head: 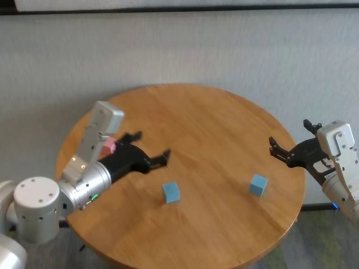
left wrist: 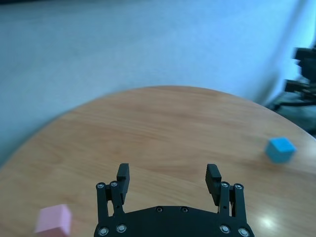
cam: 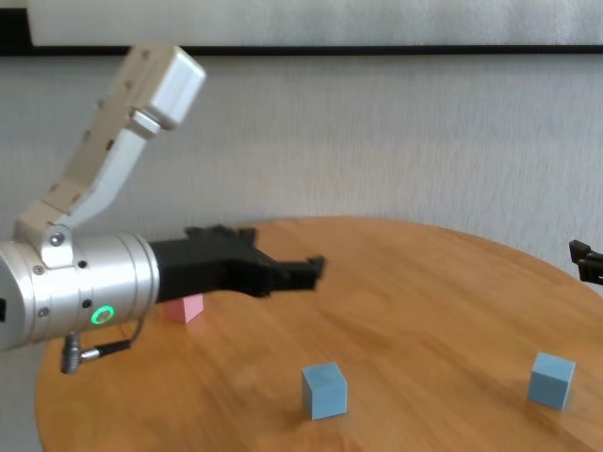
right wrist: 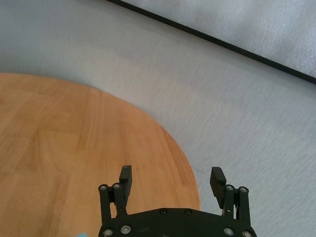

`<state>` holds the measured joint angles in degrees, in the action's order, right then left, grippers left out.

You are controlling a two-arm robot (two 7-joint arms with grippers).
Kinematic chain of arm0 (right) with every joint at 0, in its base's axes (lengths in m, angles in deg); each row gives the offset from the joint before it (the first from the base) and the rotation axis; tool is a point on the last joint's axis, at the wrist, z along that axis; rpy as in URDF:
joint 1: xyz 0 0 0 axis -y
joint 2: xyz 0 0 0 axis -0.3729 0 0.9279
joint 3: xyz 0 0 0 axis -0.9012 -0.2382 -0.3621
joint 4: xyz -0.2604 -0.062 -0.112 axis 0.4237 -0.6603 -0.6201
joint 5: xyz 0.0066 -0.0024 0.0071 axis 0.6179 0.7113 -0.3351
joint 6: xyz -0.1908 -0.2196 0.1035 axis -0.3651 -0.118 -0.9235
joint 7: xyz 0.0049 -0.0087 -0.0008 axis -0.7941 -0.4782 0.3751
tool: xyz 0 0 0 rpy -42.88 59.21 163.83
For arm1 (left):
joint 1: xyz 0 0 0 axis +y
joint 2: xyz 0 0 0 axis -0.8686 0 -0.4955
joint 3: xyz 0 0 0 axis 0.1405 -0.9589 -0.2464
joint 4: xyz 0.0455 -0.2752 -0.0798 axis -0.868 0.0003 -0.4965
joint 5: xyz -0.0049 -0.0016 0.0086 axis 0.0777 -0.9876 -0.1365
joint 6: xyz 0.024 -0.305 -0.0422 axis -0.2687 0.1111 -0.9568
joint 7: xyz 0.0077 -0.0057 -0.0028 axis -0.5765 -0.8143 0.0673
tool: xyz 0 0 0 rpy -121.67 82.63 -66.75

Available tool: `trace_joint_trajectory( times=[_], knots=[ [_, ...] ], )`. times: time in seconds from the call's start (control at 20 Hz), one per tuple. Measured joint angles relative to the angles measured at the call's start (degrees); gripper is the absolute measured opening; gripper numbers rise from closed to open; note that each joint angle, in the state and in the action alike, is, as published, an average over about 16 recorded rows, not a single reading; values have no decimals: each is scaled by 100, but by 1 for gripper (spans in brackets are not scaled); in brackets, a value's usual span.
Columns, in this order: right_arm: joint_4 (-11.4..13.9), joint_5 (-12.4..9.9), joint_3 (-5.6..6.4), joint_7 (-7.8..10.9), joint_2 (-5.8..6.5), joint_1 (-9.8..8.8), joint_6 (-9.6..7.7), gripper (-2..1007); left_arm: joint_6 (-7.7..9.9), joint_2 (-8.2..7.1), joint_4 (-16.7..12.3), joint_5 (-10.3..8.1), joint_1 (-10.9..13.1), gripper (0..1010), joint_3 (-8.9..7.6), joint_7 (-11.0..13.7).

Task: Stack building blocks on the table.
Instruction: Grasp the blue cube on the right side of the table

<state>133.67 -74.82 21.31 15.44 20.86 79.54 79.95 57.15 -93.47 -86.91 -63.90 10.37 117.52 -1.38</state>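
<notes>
Left gripper point(head: 152, 148) spread, empty, above table point(head: 213, 129); pink block point(head: 108, 147) just beside its wrist, nearer than either blue block point(head: 171, 191). Right gripper point(head: 291, 147) spread, parked at table's right edge.

Three separate blocks point(head: 171, 191) on round table point(head: 213, 129)

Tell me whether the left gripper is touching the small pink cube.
Apart. In the left wrist view the open left gripper holds nothing, and the small pink cube sits off to one side on the round wooden table.
</notes>
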Motion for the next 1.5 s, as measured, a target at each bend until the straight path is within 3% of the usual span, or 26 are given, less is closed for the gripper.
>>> trace_joint_trajectory(
  times=[0.3, 0.55, 0.8, 1.0, 1.2, 1.5],
  knots=[
    [0, 0, 0, 0, 0, 0, 0, 1000, -302, 163, -337, 367, 389, 1001, -345, -1079],
    [0, 0, 0, 0, 0, 0, 0, 1000, -454, 283, -452, 580, 559, 1001, -522, -1513],
    [14, -9, 1, 33, 7, -6, -15, 1001, -514, 329, -468, 690, 597, 1001, -570, -1662],
    [160, -132, 29, 224, 87, -73, -176, 1001, -512, 329, -457, 693, 589, 1001, -563, -1645],
    [394, -376, 84, 557, 229, -179, -498, 1001, -497, 318, -449, 669, 577, 1001, -543, -1612],
    [703, -752, 134, 1210, 499, -310, -1117, 1001, -479, 306, -442, 644, 564, 1001, -523, -1581]
  ],
)
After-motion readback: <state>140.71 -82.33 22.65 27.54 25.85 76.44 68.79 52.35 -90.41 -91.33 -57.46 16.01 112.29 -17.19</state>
